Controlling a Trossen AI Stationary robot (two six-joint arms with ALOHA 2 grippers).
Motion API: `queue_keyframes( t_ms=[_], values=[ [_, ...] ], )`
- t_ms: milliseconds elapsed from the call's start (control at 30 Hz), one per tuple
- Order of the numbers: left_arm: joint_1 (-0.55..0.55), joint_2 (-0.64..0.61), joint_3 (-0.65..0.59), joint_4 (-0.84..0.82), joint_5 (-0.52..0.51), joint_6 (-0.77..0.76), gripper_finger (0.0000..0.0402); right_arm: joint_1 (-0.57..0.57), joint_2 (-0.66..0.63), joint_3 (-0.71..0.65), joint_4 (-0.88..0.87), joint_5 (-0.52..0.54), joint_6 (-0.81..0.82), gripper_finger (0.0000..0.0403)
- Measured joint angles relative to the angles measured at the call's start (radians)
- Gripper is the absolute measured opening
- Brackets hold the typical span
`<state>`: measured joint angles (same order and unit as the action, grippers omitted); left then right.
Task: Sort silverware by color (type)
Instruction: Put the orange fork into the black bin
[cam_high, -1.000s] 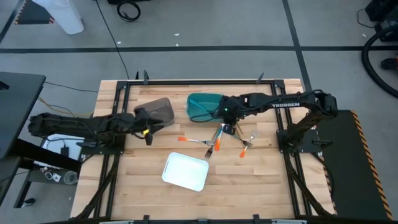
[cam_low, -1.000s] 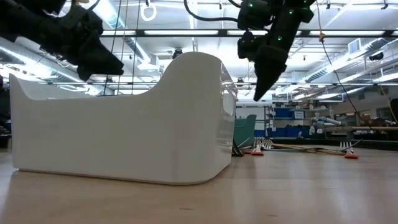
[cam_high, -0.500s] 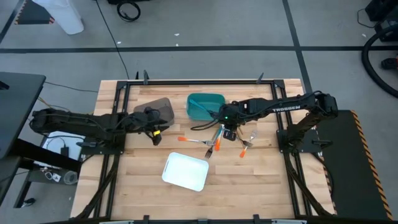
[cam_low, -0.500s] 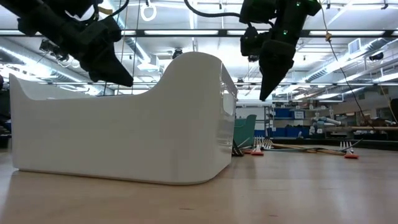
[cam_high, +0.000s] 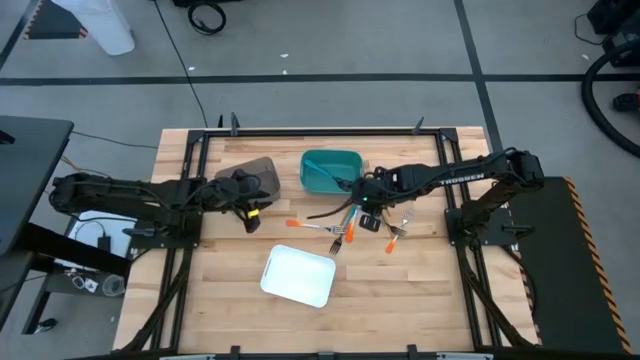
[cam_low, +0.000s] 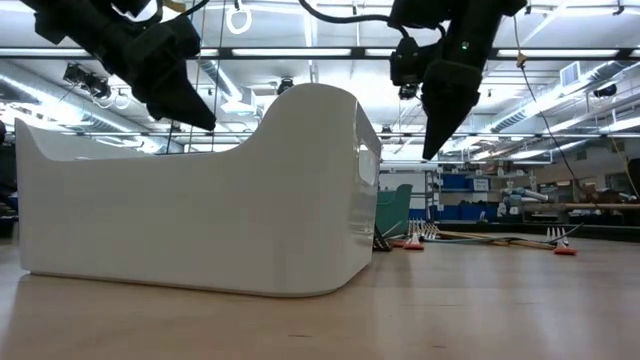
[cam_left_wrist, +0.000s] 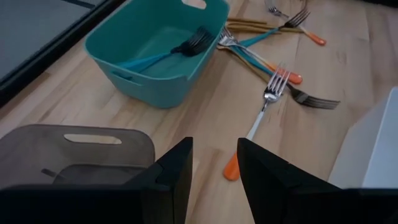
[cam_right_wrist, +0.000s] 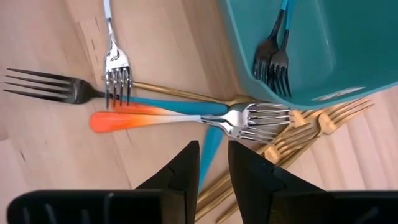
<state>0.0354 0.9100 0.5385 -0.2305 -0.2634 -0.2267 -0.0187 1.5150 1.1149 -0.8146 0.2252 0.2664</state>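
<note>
The right claw (cam_high: 366, 203) hangs above the pile of silverware (cam_high: 352, 222) in the middle of the worktop (cam_high: 420, 290). Its two fingers (cam_right_wrist: 177, 174) stand a little apart and nothing is between them, so it is released. Directly under this claw lies a fork with an orange handle (cam_right_wrist: 186, 119), crossed by a fork with a teal-blue handle (cam_right_wrist: 168, 102) and by several gold forks (cam_right_wrist: 311, 127). Just beside the claw, toward the back of the worktop, stands the teal bin (cam_high: 330, 170); two dark forks with teal-blue handles (cam_right_wrist: 277, 53) lie inside it.

The left claw (cam_high: 247, 215) is well apart from the pile, in the air just beside the grey bin (cam_high: 255, 178). Its fingers (cam_left_wrist: 177, 168) also stand apart with only air between them, so it grasps nothing. In front of this claw, on the worktop, one more fork with an orange handle (cam_left_wrist: 258, 124) lies with its tines over the edge of the pile, and beyond it a dark fork (cam_left_wrist: 314, 99). The white tray (cam_high: 298, 275) is near this claw, toward the front edge of the worktop.
</note>
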Motion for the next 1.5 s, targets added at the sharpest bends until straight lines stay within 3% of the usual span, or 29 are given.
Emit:
queue_keyframes(
  t_ms=[200, 533, 800, 1067, 1300, 1500],
  values=[
    [0.0, 0.0, 0.0, 0.021, 0.0, 0.014, 0.0134, 0.025, 0.0, -0.01, 0.005, 0.016, 0.063, 0.0098],
    [0.001, 0.0, 0.0, 0.052, -0.005, 0.044, 0.0134, 0.056, 0.001, -0.152, 0.004, 0.004, 0.204, 0.0098],
    [0.001, 0.0, 0.0, 0.098, -0.007, 0.094, 0.0134, 0.054, 0.001, -0.205, -0.092, -0.031, 0.236, 0.0098],
    [0.001, 0.0, 0.0, 0.123, -0.011, 0.166, 0.0134, 0.05, 0.002, -0.208, -0.227, -0.041, -0.035, 0.0098],
    [0.001, 0.0, 0.0, 0.125, -0.011, 0.172, 0.0134, 0.042, 0.042, -0.208, -0.329, -0.071, -0.135, 0.0098],
    [0.001, 0.0, -0.001, 0.125, -0.011, 0.172, 0.0134, 0.043, 0.112, -0.208, -0.309, -0.1, -0.28, 0.0098]
  ],
)
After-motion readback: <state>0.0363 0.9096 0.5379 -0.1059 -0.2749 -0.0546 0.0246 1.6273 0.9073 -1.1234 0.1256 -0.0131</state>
